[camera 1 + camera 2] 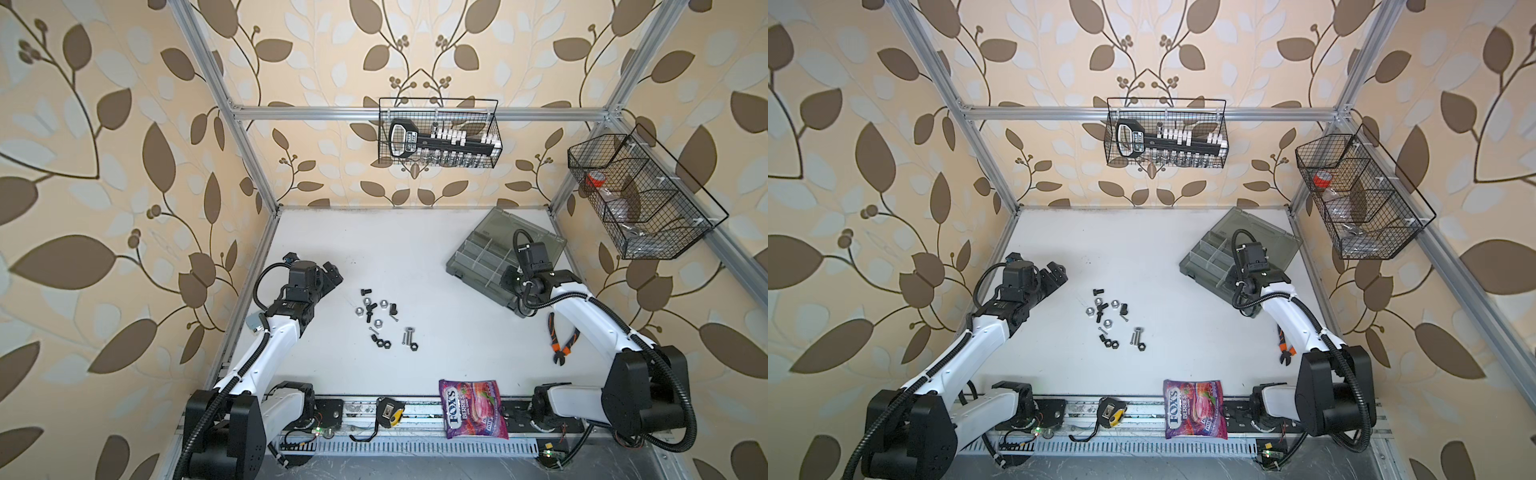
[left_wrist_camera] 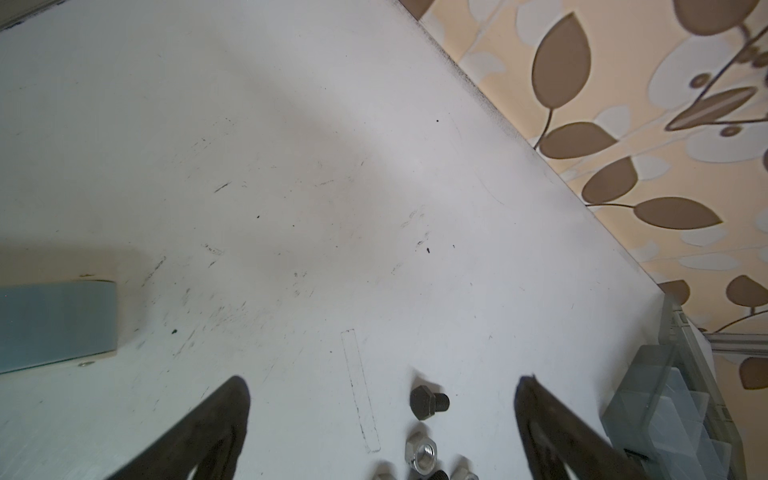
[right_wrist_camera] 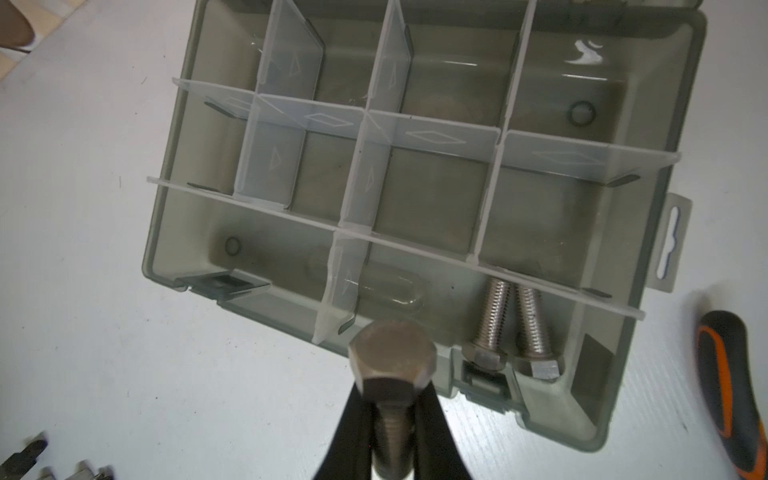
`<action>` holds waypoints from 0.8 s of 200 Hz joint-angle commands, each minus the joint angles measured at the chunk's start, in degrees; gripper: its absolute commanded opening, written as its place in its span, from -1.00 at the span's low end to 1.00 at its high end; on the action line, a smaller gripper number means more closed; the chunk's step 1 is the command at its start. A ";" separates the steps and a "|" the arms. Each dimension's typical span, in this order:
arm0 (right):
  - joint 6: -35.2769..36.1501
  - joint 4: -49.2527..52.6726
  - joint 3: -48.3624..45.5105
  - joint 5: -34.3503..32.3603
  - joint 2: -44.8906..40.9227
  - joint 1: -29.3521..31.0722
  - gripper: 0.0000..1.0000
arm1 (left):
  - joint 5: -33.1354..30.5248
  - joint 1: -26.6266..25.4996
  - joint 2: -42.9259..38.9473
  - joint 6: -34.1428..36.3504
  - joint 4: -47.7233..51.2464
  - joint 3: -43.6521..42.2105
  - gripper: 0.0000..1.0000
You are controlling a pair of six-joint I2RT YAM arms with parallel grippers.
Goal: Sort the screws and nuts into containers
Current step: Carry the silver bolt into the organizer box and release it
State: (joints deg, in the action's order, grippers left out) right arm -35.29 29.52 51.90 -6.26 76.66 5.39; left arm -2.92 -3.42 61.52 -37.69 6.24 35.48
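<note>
A white, scuffed bench (image 1: 415, 249) is enclosed by leaf-patterned wallpaper (image 1: 124, 166) and an aluminium frame (image 1: 415, 111). The grey organizer box (image 1: 478, 257), lid laid back, is set askew near the far right corner. A loose scatter of screws and nuts (image 1: 376, 316) is spread around the bench's middle, somewhat toward the left edge, with bare surface all round it and a wide bare band toward the far edge. Orange-handled pliers (image 1: 562, 338) are laid near the right edge. A sweets bag (image 1: 473, 409) and a tape measure (image 1: 390, 412) are found at the near edge.

The left claw (image 2: 382, 382) is spread wide and holds nothing. It is held above the bench at the scatter's far left side, with a black bolt (image 2: 428, 402) and a silver nut (image 2: 422, 453) lying below the gap between its fingers (image 2: 224, 415).

The right claw (image 3: 392, 419) is clamped on the shank of a silver hex bolt (image 3: 390, 365) at the box's latch-side wall. Whether the head is over the rim is hard to judge. Two silver bolts (image 3: 513, 328) are lodged side by side in the latch-side row, at its end toward the pliers.
</note>
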 commanded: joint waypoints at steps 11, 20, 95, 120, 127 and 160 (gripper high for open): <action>0.60 -3.75 -0.79 1.24 2.37 -1.08 -1.00 | 0.70 -0.21 0.01 0.14 -0.09 2.15 0.98; 0.56 -4.31 -0.75 1.19 2.94 -1.24 -1.00 | 0.72 -0.20 0.01 0.14 -0.17 2.18 0.98; 0.06 -7.65 -2.79 2.08 6.46 -2.65 -0.98 | 0.61 -0.19 0.22 0.28 -0.09 2.05 0.98; 0.04 -8.27 -3.37 2.47 7.31 -2.92 -0.97 | 0.60 -0.22 0.12 0.28 0.00 2.04 0.98; -0.03 -8.33 -3.48 2.44 7.52 -2.92 -0.96 | 0.65 -0.21 0.10 0.26 -0.04 2.09 0.98; -0.01 -8.93 -4.45 2.20 8.23 -3.10 -0.93 | 0.62 -0.18 0.01 0.28 0.13 1.96 0.98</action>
State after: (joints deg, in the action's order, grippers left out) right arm -35.31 22.15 48.38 -4.38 84.20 2.66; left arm -2.92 -3.42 61.65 -37.67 6.22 35.48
